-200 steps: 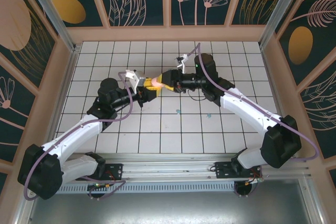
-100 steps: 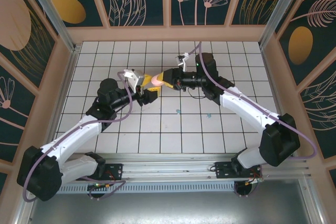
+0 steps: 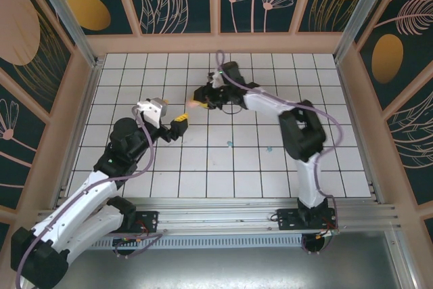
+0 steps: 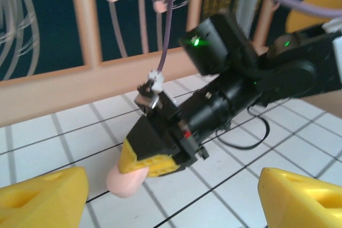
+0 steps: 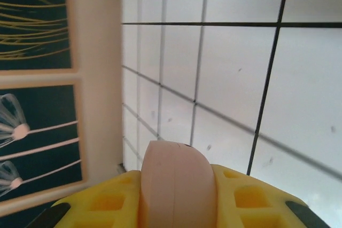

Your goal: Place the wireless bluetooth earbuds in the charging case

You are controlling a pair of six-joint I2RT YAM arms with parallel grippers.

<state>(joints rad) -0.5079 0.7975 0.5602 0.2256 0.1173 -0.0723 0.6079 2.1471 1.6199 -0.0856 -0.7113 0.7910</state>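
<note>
Where end effector (image 4: 149, 159) clamps, rounded pink case (image 5: 176, 174)

So the pink case (image 3: 193, 103), pinched in the right claw (image 3: 198, 103), is half boxed in: the right arm (image 3: 270, 106) runs off to its right, and the left claw (image 3: 180, 120), fingers spread wide, sits just near-left of it. Behind and far-left of the case, the table (image 3: 135, 72) is bare tile up to the wall (image 3: 216, 44). Two teal earbuds (image 3: 230, 143) lie well off near-right.
</note>
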